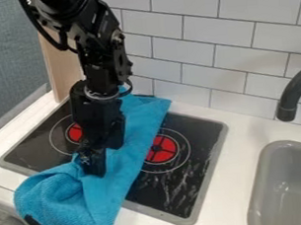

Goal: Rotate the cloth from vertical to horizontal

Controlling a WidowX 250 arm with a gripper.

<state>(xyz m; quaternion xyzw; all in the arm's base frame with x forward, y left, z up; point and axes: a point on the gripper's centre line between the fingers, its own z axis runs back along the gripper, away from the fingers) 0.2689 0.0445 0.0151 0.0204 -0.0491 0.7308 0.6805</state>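
The gripper (pixel 95 161) hangs down over the left part of the stove, its lower end at the blue cloth (pixel 133 150). Its tip meets the cloth where the fabric bunches up near the stove's front edge; whether it holds any of it I cannot tell. From the tiled wall at the back, the cloth runs diagonally across the stove to the front left, where a crumpled, wider part hangs over the counter's front edge. The arm and gripper hide some of the cloth's left side.
Under the cloth lies the black stove top (pixel 185 180), with a red burner (pixel 161 148) right of the cloth and another red burner (pixel 74 133) left of it. A grey sink (pixel 292 191) and dark faucet (pixel 296 89) stand at the right. White tiles line the back.
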